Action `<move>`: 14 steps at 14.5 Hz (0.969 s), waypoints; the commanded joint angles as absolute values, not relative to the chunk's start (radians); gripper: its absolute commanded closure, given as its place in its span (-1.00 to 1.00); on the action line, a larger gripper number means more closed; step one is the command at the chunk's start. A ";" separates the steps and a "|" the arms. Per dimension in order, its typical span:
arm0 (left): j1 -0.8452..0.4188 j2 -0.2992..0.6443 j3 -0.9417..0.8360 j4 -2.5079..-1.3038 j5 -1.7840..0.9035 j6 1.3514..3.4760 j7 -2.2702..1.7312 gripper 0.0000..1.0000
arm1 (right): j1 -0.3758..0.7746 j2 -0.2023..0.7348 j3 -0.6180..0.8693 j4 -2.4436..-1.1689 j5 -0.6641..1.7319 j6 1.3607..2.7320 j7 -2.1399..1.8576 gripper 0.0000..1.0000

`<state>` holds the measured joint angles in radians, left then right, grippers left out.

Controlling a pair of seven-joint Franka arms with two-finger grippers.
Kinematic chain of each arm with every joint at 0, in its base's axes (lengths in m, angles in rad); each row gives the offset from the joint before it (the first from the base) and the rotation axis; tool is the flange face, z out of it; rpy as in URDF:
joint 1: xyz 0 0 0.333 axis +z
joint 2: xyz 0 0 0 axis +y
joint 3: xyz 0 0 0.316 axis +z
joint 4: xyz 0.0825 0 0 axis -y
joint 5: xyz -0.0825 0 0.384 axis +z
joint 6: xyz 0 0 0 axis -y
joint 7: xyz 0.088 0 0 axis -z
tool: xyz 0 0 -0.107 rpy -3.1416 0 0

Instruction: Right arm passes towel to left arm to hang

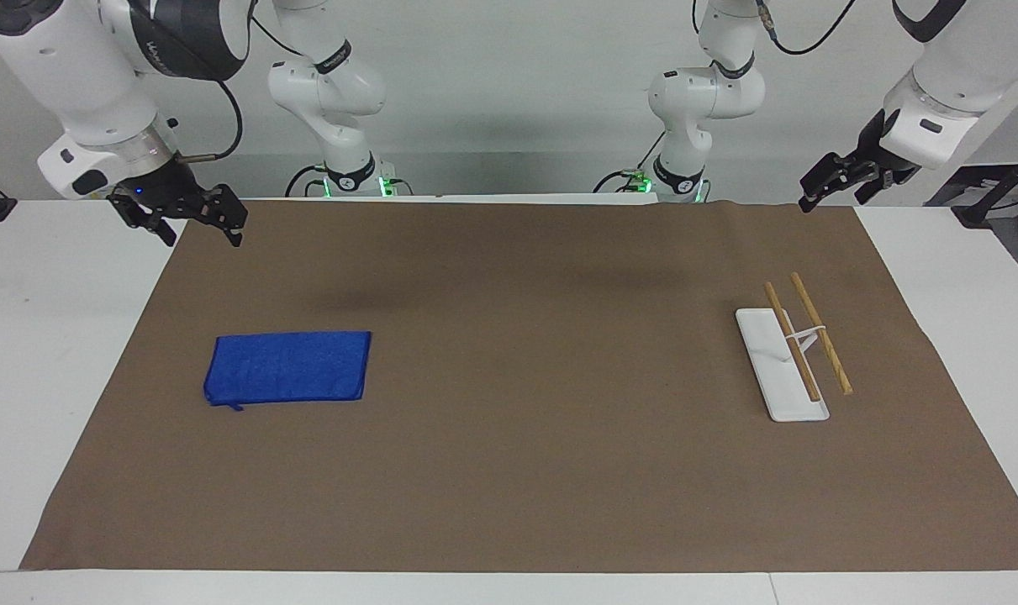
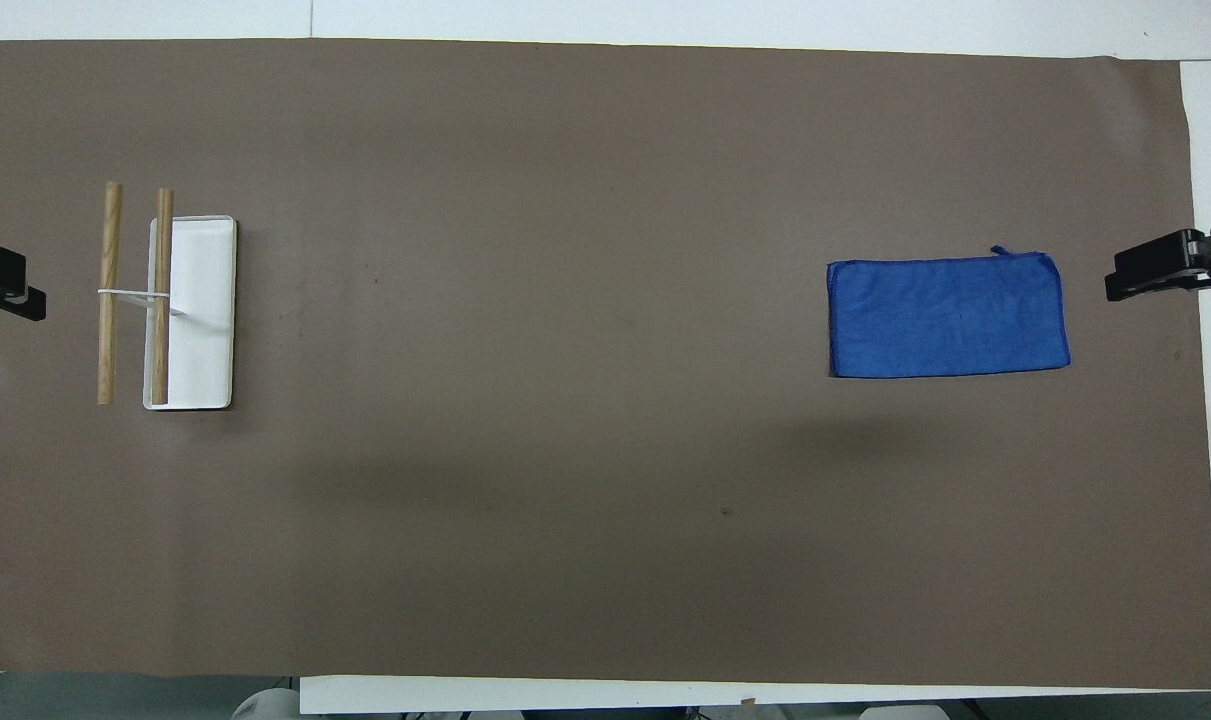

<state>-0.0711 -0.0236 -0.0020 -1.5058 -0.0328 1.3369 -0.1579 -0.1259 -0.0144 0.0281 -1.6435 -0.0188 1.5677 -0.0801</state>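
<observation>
The towel (image 1: 288,367) lies flat on the brown mat (image 1: 509,470) at the right arm's end of the worktop, long axis running along the table's length. The right gripper (image 1: 191,220) hangs open above the mat's edge, off the outer short end of the towel and well apart from it, so this arm is the nearer one by far. The rack (image 1: 799,353) with two wooden bars sits well apart from the towel, at the left arm's end. The left gripper (image 1: 836,186) waits above the mat edge there, fingers open. Nothing stands between the right gripper and the towel.

High facing view, steep overhead — shared mat (image 1: 509,470)
</observation>
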 commanded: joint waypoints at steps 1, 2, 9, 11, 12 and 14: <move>-0.071 -0.051 0.002 -1.536 -0.038 1.339 -0.153 -0.99 | -0.144 -0.018 0.038 -1.652 -0.009 1.559 -0.109 -0.99; -0.071 -0.051 0.002 -1.536 -0.038 1.339 -0.153 -0.99 | -0.146 -0.014 0.035 -1.652 -0.009 1.560 -0.124 -0.99; -0.071 -0.051 0.002 -1.536 -0.038 1.339 -0.153 -0.99 | -0.160 0.078 0.014 -1.687 -0.002 1.656 -0.181 -0.99; -0.071 -0.051 0.002 -1.536 -0.038 1.339 -0.153 -0.99 | -0.160 0.089 0.018 -1.788 -0.002 1.793 -0.192 -0.99; -0.071 -0.051 0.002 -1.536 -0.038 1.339 -0.153 -0.99 | -0.160 0.100 0.018 -1.843 -0.002 1.868 -0.204 -0.99; -0.071 -0.051 0.002 -1.536 -0.038 1.339 -0.153 -0.99 | -0.166 0.124 0.017 -1.983 0.000 2.082 -0.250 -0.99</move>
<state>-0.0711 -0.0236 -0.0020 -1.5058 -0.0328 1.3369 -0.1579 -0.1477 0.1263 0.0098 -1.8412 -0.0180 1.9139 -0.1914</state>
